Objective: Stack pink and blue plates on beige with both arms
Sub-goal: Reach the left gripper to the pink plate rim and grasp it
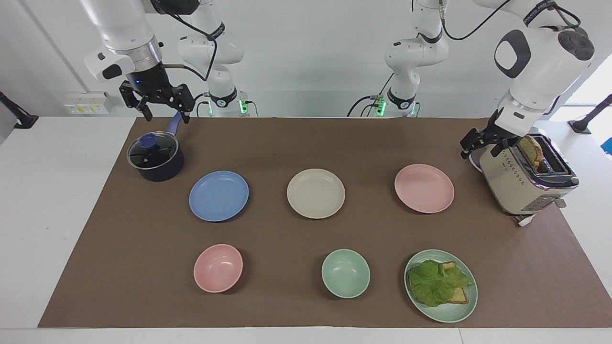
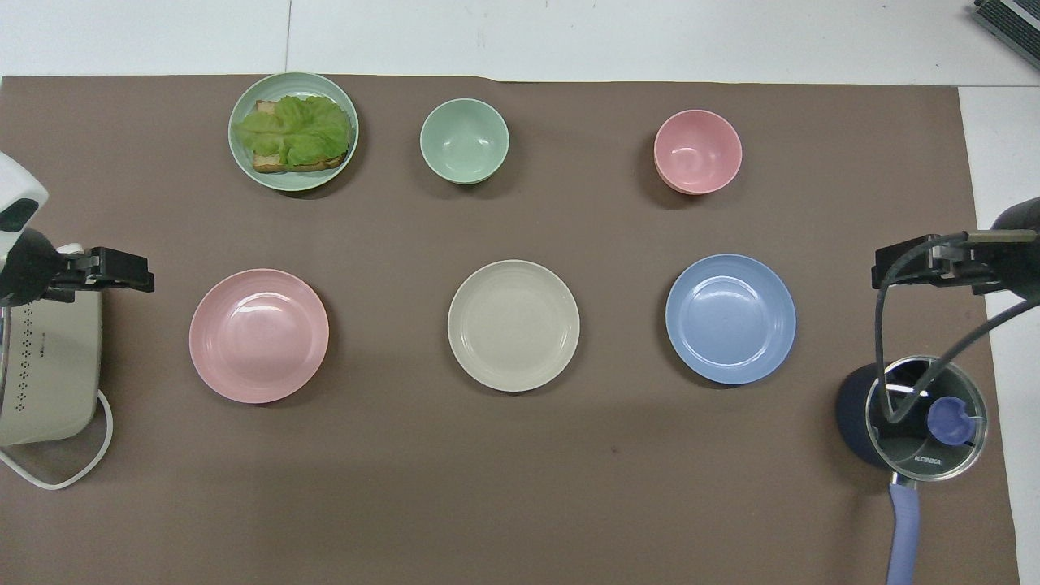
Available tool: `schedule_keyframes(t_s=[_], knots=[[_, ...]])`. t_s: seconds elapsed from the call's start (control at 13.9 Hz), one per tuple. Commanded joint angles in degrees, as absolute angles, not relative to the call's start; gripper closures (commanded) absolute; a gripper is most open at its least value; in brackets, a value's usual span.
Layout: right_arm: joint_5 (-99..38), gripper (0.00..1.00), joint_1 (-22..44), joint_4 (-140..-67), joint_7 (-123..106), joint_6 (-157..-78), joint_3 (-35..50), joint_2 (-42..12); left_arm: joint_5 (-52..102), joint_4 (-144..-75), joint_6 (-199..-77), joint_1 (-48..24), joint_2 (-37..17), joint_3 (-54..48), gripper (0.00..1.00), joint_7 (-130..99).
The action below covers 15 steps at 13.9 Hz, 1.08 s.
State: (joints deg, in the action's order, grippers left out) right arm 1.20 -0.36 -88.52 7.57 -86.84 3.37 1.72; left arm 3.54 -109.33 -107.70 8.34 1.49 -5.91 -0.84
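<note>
Facing view, plates: the medium blue round matte plate (image 1: pixel 219 196), the cream-beige round matte plate (image 1: pixel 315 193) and the pale pink round matte plate (image 1: pixel 424 188) lie in a row across the middle of the frame on the brown mat covering the desk (image 1: pixel 306 143), each well apart from the next, beige between the other two.
Facing view, left gripper (image 1: pixel 479 145): at the right of the frame, well above the table by the boxy beige toaster (image 1: pixel 523 179), near the pink plate but not touching it; jaws spread apart and empty.
Facing view, right gripper (image 1: pixel 160 109): at the upper left of the frame, up over the dark lidded saucepan (image 1: pixel 156 158); jaws spread apart, holding nothing.
Overhead view, plates: pink plate at centre left, beige plate at centre, blue plate at centre right; nothing is stacked on any of them.
Overhead view, grippers: the left one enters at the left edge, over the mat between toaster and pink plate; the right one sits at the right edge, beside the blue plate, above the saucepan.
Step in hand: judging by the layout, the approach; the left arm heads for the pink plate and no plate is yet picked up.
Next move: probably lowering the open jaws onto the pink plate's rim and pinching that thin edge.
</note>
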Motion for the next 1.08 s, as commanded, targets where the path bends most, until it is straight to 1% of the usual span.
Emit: schedule_keyframes(t_s=[0.0, 0.14, 0.29, 0.5, 0.72, 0.94, 1.01], knots=[[0.9, 0.0, -0.9, -89.6, 7.6, -88.3, 3.7, 2.4, 3.9, -116.4, -115.7, 9.4, 1.8, -6.3, 0.0, 0.2], [0.9, 0.0, -1.0, -89.6, 7.4, -88.3, 3.4, 2.4, 2.6, -120.8, -121.2, 9.0, 0.6, -6.4, 0.0, 0.2], [0.9, 0.0, -1.0, -89.6, 7.6, -88.4, 3.4, 2.4, 0.9, -123.5, -125.5, 8.5, -1.8, -6.4, 0.0, 0.2], [0.9, 0.0, -1.1, -89.6, 7.3, -88.5, 3.3, 2.3, 0.1, -125.2, -126.7, 8.9, -3.4, -6.4, 0.0, 1.6], [0.9, 0.0, -1.1, -89.6, 7.4, -88.6, 3.3, 2.3, 0.1, -125.3, -129.3, 9.0, -6.4, -6.4, 0.0, 1.9], [0.9, 0.0, -1.1, -89.6, 6.9, -88.6, 3.3, 2.3, 0.1, -125.7, -131.0, 9.0, -7.3, -6.4, 0.0, 2.6], [0.9, 0.0, -1.1, -89.6, 6.9, -88.7, 3.3, 2.3, 0.1, -125.8, -132.2, 8.8, -8.3, -6.4, 0.08, 2.7]])
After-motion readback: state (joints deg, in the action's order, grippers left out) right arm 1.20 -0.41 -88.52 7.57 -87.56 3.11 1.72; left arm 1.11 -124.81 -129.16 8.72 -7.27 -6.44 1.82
